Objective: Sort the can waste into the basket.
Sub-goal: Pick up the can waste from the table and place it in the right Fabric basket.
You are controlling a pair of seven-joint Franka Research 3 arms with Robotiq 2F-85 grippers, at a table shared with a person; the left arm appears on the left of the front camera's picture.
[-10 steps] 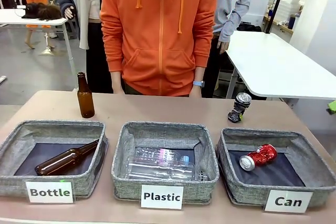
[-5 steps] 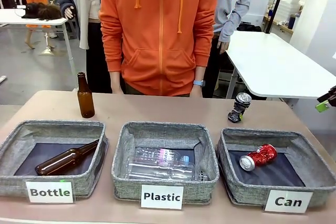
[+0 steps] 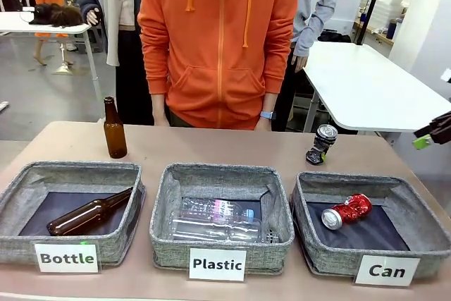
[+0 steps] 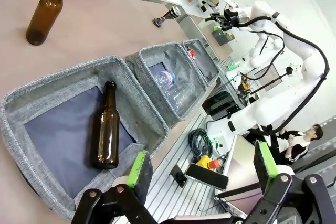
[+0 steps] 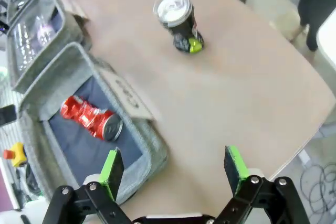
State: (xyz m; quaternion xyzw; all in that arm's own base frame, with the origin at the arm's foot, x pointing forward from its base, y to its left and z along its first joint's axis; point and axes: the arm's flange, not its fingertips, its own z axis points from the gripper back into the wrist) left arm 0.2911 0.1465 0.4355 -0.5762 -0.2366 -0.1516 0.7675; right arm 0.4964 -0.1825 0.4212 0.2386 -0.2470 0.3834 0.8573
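The tabletop [image 5: 252, 93] lies under the right gripper [image 5: 173, 165], which hangs above it with its jaws wide and nothing between them. In the front view this gripper is at the robot's right edge, higher than both cans. The Can basket [image 5: 152, 150] is near, below the gripper and to one side. In the right wrist view, one corner of it comes almost under one finger. The left gripper [image 4: 201, 165] is also wide and holds nothing. It hangs beside the Bottle basket [image 4: 136, 103], well apart from both cans.

The red can [image 5: 90, 118] lies on its side inside the Can basket, on the dark base, so I judge this half of the task as done. The black can [image 5: 178, 22] is not yet sorted. It stands on the tabletop ahead of the right gripper and well apart from it, outside the Can basket. Its silver top is up and its body is a little tilted.

I expect the black can to be light. Its wall is probably thin and will give way under a strong squeeze, and its smooth skin can slip. It looks bent, so the pads may not sit flat on it. The best hold seems to be across the middle of the body, below the top rim, with a moderate closing. If one finger touches first, the can could tip over.
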